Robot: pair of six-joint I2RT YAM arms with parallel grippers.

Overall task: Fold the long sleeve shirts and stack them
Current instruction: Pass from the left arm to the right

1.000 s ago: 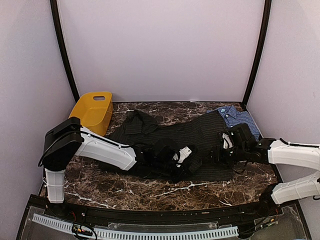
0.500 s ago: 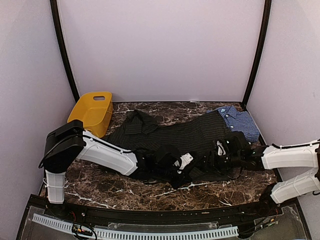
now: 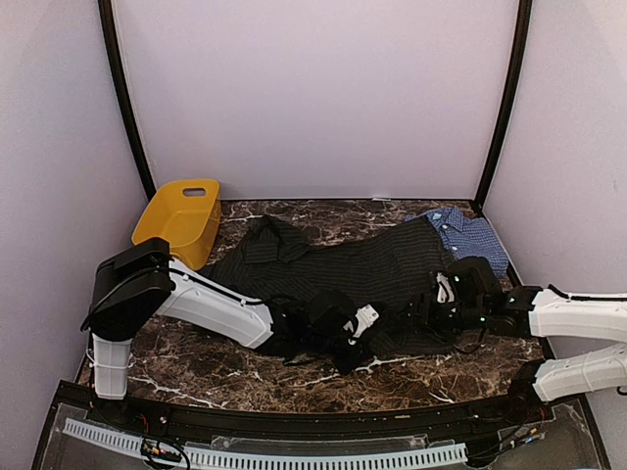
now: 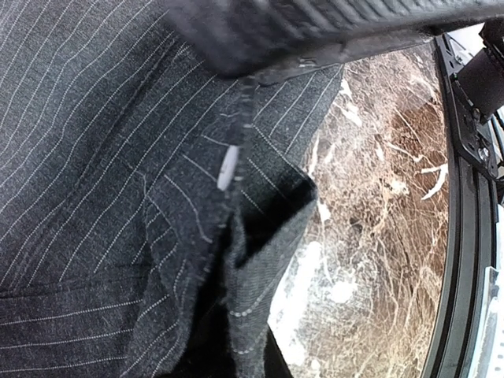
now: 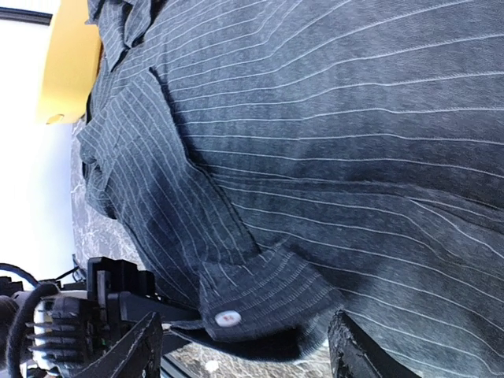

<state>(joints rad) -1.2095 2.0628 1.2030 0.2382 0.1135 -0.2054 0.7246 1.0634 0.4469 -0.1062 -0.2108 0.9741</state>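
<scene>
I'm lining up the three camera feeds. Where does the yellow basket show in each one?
Top external: the yellow basket sits at the left, far side, just left of the collar end of the black pinstriped shirt.
Left wrist: not in it.
Right wrist: a yellow strip at the upper left edge.
Shared landmark: the black pinstriped shirt, which fills much of both wrist views.

We see matt woven cloth in the black pinstriped shirt (image 3: 372, 262) and the blue checked shirt (image 3: 470, 235), smooth plastic in the yellow basket (image 3: 159, 221), and a glossy marbled surface (image 3: 206, 367).
</scene>
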